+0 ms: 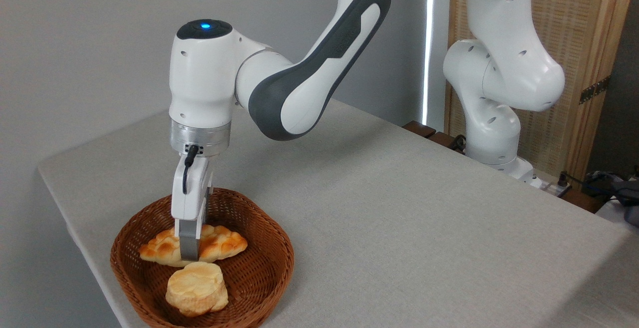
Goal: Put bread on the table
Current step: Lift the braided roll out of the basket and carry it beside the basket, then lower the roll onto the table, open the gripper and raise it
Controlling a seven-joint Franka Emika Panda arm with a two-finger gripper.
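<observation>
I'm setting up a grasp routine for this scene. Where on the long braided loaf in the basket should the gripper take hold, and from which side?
Likely the bread at its middle, from straight above, fingers across its narrow width: its ends taper, and the basket walls block side approaches. The gripper is already there.

Gripper (189, 255) hides bread (222, 244) middle; far finger unseen.

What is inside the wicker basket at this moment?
The basket holds the braided bread and, nearer the camera, a round pale bun. The gripper reaches down at the loaf's middle, covering it; its fingertips' contact is hidden.
</observation>
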